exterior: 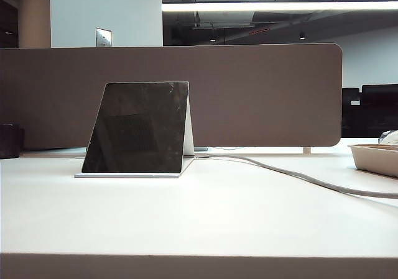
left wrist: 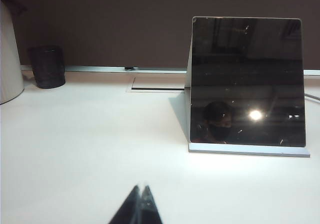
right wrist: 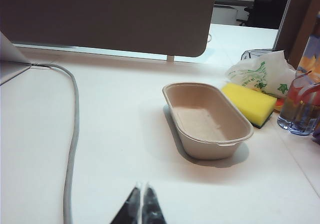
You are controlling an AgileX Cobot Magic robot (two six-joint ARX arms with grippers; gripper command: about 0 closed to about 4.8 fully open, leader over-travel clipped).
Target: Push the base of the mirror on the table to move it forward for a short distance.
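- The mirror (exterior: 140, 128) stands tilted on its base (exterior: 130, 175), left of centre on the table (exterior: 199, 217), near the divider (exterior: 261, 92).
- Your left gripper (left wrist: 141, 204) hangs before the mirror, tips together, holding nothing; the right gripper (right wrist: 141, 206), likewise closed, sits near the cable (right wrist: 74, 134) and tray (right wrist: 207, 119).
- Risk, as judged: push above the base and the mirror tips.
- The exterior view shows the cable reaching the mirror; it shows neither gripper.

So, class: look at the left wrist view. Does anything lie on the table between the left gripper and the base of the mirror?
Nothing visible does. Only bare table lies between the left gripper, shut, and the base of the mirror. The right gripper, also shut, hangs near a beige tray, away from the mirror.
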